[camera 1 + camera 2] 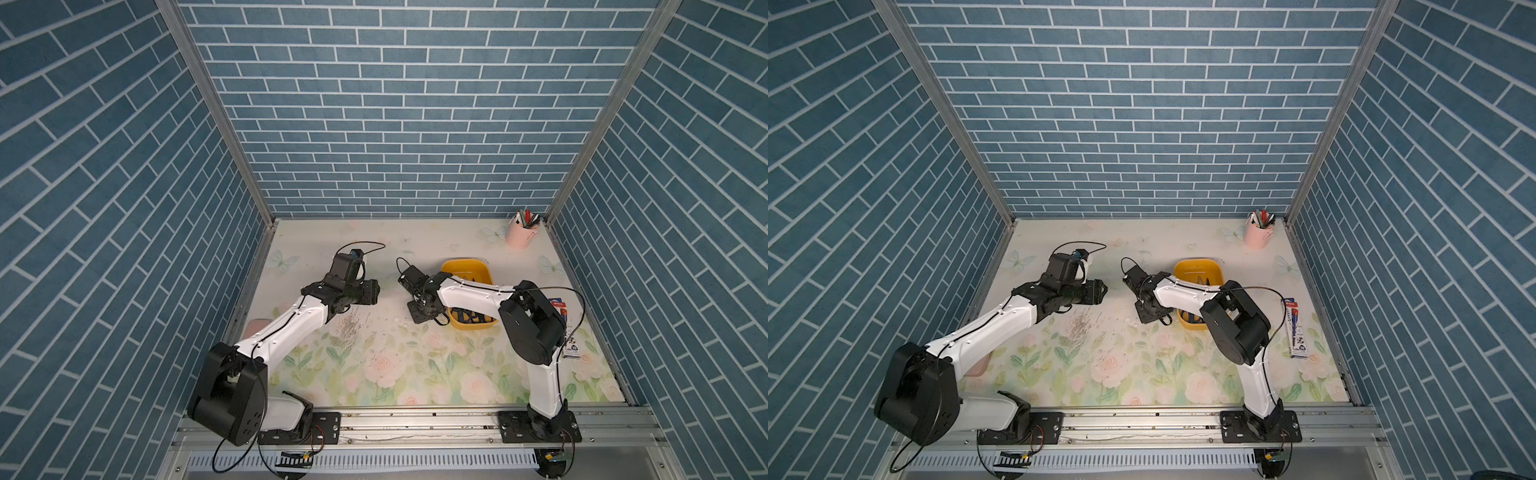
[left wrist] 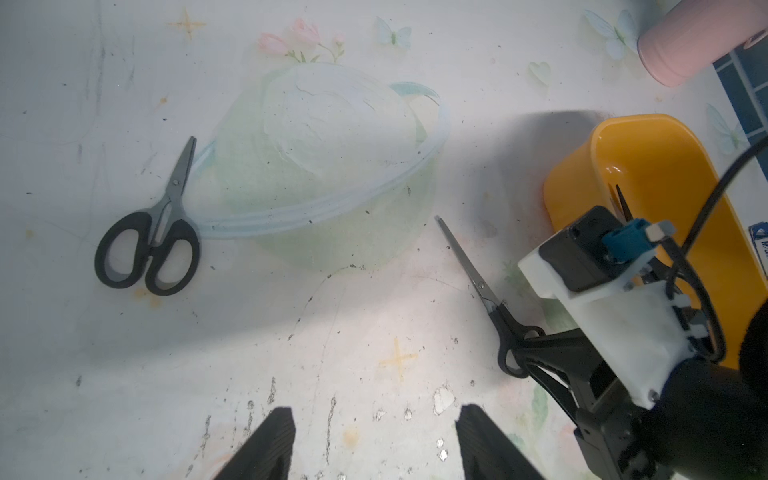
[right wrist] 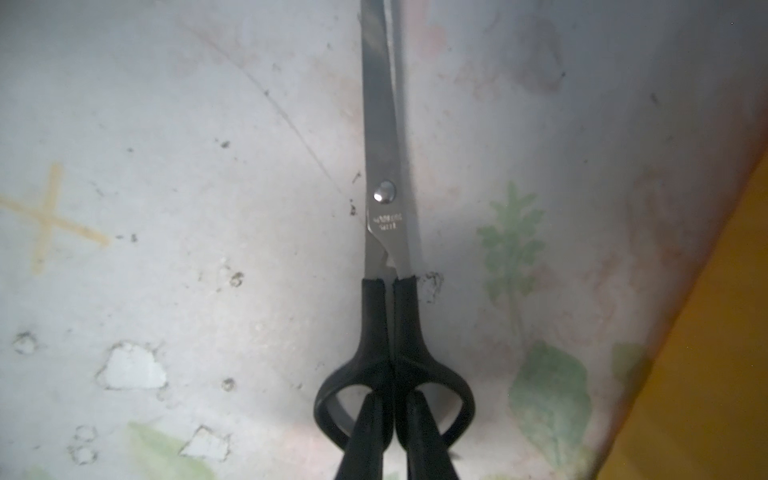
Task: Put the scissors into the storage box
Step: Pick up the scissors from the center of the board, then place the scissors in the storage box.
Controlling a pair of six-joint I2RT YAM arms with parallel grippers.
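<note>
My right jaws clamp the black loop handles of slim silver-bladed scissors [image 3: 385,232], flat on the surface [image 2: 374,332] beside the shallow yellow-orange plastic storage box [image 2: 571,195]; left jaws apart. Next, probably: lift over its rim.

Between the left fingers [image 2: 270,444] and straight ahead of them the table [image 2: 332,332] lies bare. The loose scissors [image 2: 153,245] lie well ahead off one fingertip, while the right gripper [image 2: 525,351] and its held scissors [image 2: 478,282] stand near the other, with the box [image 2: 648,166] just beyond. The right fingers [image 3: 370,432] reach through the handle loops and pinch together, so nothing could pass between them; the blades run straight ahead of the fingertips, with bare table on one side and the box wall close on the other.
</note>
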